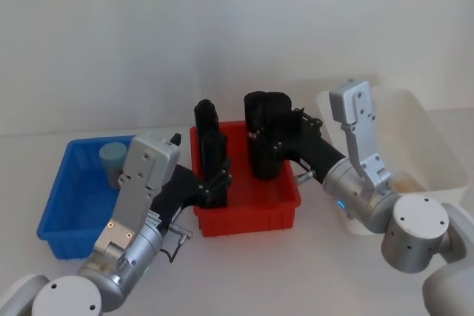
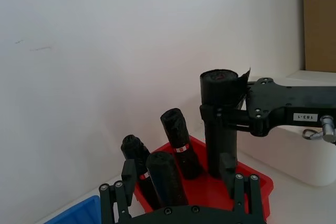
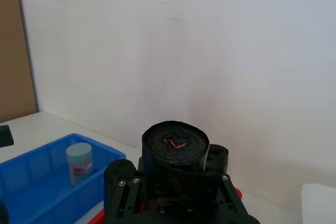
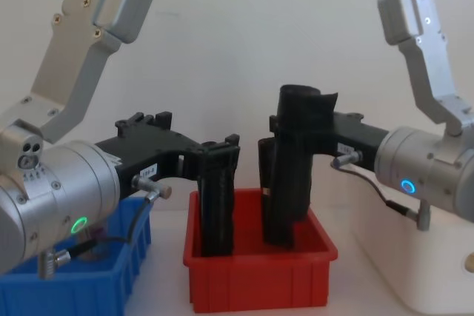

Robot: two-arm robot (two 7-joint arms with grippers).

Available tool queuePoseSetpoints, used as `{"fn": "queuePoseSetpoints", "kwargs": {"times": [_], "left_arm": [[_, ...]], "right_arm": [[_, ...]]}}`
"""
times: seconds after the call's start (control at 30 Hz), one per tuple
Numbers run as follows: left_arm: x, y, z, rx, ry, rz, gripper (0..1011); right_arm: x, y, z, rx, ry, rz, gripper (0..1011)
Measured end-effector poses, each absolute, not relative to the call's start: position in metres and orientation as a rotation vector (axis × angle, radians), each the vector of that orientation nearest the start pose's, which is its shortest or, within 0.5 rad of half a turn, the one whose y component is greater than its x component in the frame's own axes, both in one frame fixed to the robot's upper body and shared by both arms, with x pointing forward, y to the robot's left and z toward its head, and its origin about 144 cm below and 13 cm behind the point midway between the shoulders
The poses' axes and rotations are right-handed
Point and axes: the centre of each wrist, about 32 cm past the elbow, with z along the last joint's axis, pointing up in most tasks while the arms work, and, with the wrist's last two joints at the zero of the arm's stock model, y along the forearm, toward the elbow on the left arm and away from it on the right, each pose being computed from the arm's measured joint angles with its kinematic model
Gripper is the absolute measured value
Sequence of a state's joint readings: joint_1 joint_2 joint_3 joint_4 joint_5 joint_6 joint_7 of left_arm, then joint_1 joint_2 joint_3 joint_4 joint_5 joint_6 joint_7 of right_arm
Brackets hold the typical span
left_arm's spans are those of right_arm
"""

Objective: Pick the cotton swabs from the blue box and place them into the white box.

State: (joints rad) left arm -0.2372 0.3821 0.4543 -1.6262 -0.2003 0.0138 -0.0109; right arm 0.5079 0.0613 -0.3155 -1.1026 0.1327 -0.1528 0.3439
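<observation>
Black packs point(image 1: 266, 135), one pinched by the right claw, seemingly, crowd the red bin point(image 1: 248, 209).

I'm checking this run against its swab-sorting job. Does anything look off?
Yes. Both grippers are at the red bin, not the blue box. Only the right gripper clamps an upright black roll. The cotton swabs jar sits untouched in the blue box.
</observation>
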Motion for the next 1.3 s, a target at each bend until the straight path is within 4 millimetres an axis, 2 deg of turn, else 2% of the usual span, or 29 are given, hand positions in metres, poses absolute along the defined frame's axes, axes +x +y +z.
{"fn": "queuePoseSetpoints", "kwargs": {"times": [0.33, 0.67, 1.17, 1.3], "left_arm": [[0.492, 0.198, 1.204, 0.061, -0.268, 1.124, 1000], [0.492, 0.198, 1.204, 0.061, -0.268, 1.124, 1000], [0.492, 0.198, 1.204, 0.061, -0.268, 1.124, 1000], [0.492, 0.198, 1.204, 0.061, -0.268, 1.124, 1000]], "right_arm": [[0.566, -0.18, 1.21, 0.116, -0.235, -1.077, 503], [0.552, -0.203, 1.22, 0.115, -0.257, -1.21, 503], [0.544, -0.235, 1.219, 0.052, -0.231, -1.352, 504], [0.545, -0.24, 1.215, 0.033, -0.214, -1.361, 586]]}}
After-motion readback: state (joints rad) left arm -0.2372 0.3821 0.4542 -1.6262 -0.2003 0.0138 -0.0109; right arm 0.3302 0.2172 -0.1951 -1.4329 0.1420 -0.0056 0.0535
